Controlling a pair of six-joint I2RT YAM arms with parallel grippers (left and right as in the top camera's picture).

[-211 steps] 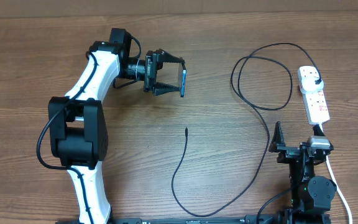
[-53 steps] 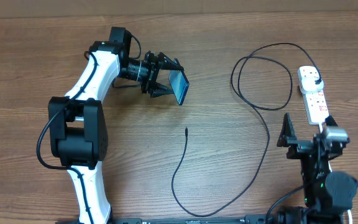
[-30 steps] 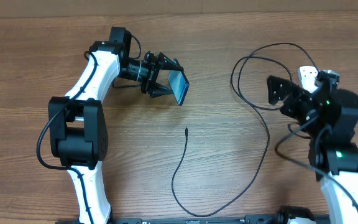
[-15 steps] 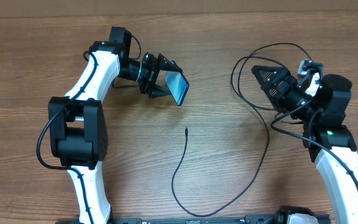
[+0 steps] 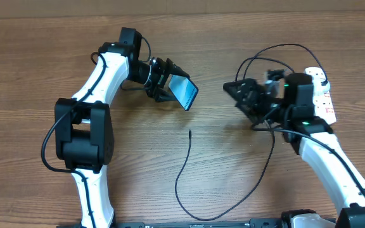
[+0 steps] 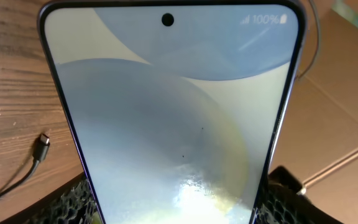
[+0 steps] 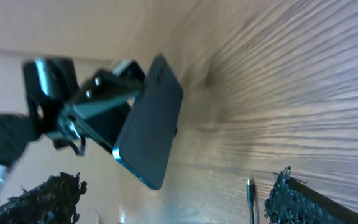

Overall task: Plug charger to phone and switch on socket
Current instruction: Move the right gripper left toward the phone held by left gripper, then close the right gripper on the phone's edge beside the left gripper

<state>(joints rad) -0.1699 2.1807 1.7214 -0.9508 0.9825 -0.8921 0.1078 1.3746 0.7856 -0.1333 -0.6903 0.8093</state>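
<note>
Right gripper (image 5: 241, 101), spread and empty, has swung in toward the phone, so grasping it seems next, while the left gripper (image 5: 165, 81) pinches the phone (image 5: 186, 93).

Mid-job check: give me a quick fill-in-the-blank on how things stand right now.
The left gripper is shut on the ___. The charger tip lies loose on the ___. The right gripper has its jaws ___. The lit screen shows a battery reading of ___ percent.
Missing words: phone; table; open; 100.
</note>
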